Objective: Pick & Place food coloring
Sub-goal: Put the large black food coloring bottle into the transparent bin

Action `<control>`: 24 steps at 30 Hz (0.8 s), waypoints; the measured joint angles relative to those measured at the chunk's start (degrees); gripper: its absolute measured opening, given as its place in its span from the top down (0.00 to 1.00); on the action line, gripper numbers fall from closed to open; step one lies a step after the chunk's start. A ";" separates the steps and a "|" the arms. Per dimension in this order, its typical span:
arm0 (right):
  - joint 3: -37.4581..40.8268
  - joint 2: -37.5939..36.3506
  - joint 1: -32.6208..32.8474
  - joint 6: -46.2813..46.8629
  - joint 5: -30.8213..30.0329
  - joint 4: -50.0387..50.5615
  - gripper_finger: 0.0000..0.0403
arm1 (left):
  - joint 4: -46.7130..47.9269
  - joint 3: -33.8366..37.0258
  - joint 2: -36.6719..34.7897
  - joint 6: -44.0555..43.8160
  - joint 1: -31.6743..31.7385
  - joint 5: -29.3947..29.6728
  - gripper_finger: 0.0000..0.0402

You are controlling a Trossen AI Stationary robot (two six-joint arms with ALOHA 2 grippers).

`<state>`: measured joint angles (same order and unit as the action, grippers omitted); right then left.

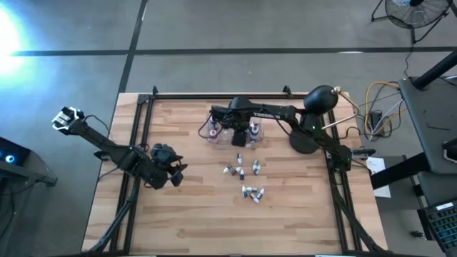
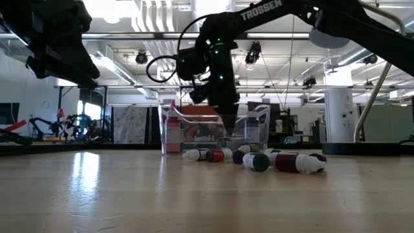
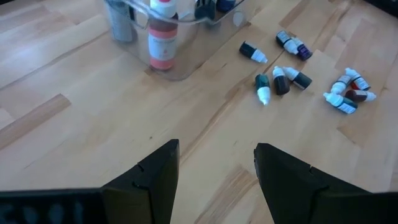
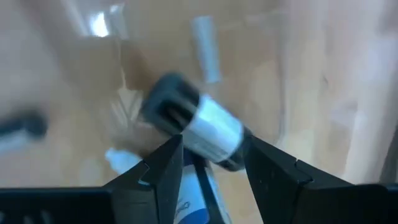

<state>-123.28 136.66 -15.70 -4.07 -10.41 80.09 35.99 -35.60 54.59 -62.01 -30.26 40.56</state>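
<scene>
Several tiny food coloring bottles (image 1: 243, 175) lie on their sides in a loose scatter on the wood, near the table's middle; they also show in the low view (image 2: 259, 158) and in the left wrist view (image 3: 298, 74). A clear plastic box (image 1: 263, 135) behind them holds a few more bottles, one of them pink and upright (image 3: 163, 37). My right gripper (image 1: 235, 127) hangs over the box, open. A dark bottle with a white label (image 4: 199, 127) lies blurred just beyond its fingertips (image 4: 213, 146), inside the box. My left gripper (image 1: 177, 171) waits open at the table's left (image 3: 216, 162).
A black frame rail (image 1: 214, 96) runs along the table's far edge and down both sides. The right arm's base (image 1: 314, 118) stands at the far right. Bare wood lies between the left gripper and the scattered bottles, and along the near edge.
</scene>
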 joint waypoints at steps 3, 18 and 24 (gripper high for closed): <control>0.66 0.00 1.32 -9.45 0.00 -0.21 0.58 | -0.04 1.05 -0.01 -1.85 0.00 0.00 0.54; 5.45 -0.09 1.61 -21.04 -0.17 -6.77 0.53 | -1.87 3.92 -0.01 -5.68 0.00 -1.70 0.54; 6.23 0.00 1.37 -21.69 0.59 -9.57 0.56 | -1.95 3.92 -0.01 -5.71 0.00 -1.73 0.54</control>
<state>-117.05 136.66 -14.33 -25.76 -9.82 70.53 34.04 -31.68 54.58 -67.72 -30.26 38.83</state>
